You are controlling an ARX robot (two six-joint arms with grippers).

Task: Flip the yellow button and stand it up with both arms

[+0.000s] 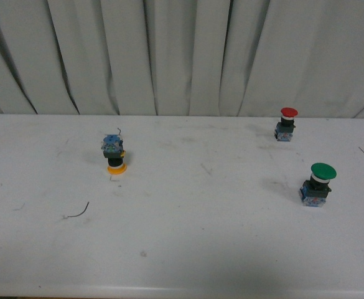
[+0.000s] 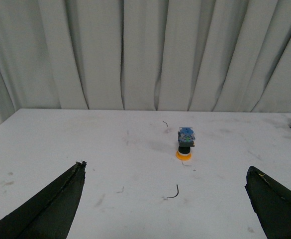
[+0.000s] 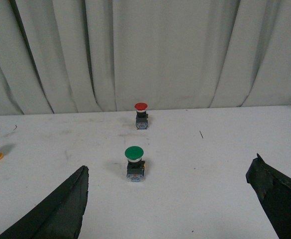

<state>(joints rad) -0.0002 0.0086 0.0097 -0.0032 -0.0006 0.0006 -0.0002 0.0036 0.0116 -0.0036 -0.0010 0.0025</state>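
You see the yellow button [image 1: 114,156] cap-down, left of centre, open table [image 1: 188,255] around it. The left gripper [image 2: 166,168] and right gripper [image 3: 170,164] are spread wide, their fingers cropped.

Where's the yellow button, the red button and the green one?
yellow button [image 1: 117,158]: front view, on its black neck, above the upside-down cap.
red button [image 1: 287,124]: front view, on its dark neck.
green button [image 1: 323,170]: front view, its green cap on top.

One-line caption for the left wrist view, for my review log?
Left hand open, facing the yellow button, which stands cap-down and untouched on the white table.
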